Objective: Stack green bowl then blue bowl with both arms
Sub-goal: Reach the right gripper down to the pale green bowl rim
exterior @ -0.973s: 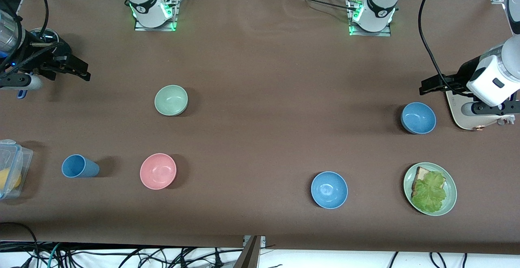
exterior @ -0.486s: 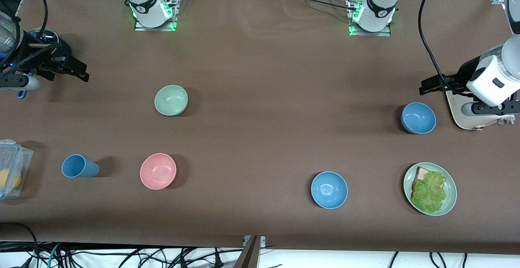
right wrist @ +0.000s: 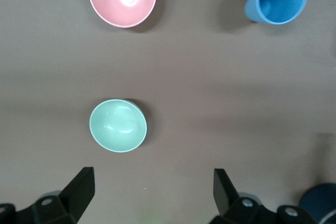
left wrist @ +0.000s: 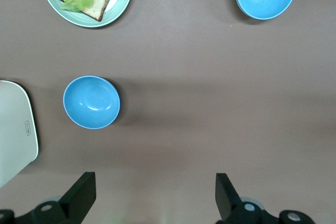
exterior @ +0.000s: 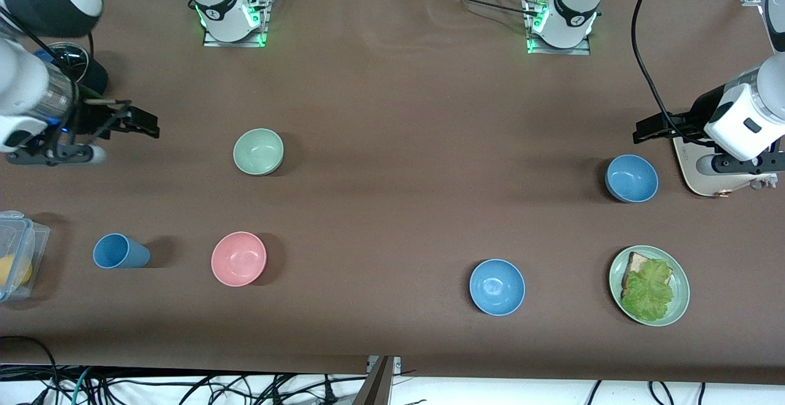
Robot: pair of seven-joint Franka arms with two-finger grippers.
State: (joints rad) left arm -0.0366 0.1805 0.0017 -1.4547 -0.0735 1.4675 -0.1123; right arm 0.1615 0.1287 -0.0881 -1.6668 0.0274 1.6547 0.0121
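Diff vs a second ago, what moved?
Only the right gripper: it swung out from the table's edge toward the green bowl, open and empty. Left gripper waits, open, beside the blue bowl. All bowls, the cup and the plate stayed put.

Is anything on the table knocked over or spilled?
No, the blue cup stands upright beside the pink bowl. Nothing has spilled. The green bowl and both blue bowls sit upright.
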